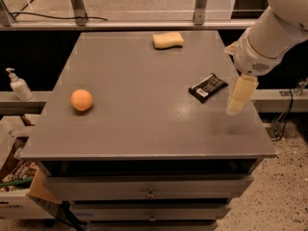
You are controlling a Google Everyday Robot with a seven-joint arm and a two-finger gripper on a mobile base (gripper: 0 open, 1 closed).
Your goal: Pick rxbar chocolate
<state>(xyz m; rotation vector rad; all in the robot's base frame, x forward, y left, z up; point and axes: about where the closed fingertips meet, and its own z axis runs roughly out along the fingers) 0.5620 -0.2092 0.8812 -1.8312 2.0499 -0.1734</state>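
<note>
The rxbar chocolate (208, 87) is a flat black bar with a small white label patch. It lies at an angle on the right part of the grey table top (144, 114). My gripper (239, 96) hangs from the white arm at the right. It points down above the table's right edge, just right of the bar and apart from it. It holds nothing.
A yellow sponge (168, 39) lies at the table's far edge. An orange ball (82, 100) sits on the left part. A soap bottle (18, 85) stands on a ledge at the left. Boxes (14, 177) sit on the floor at lower left. Drawers front the table.
</note>
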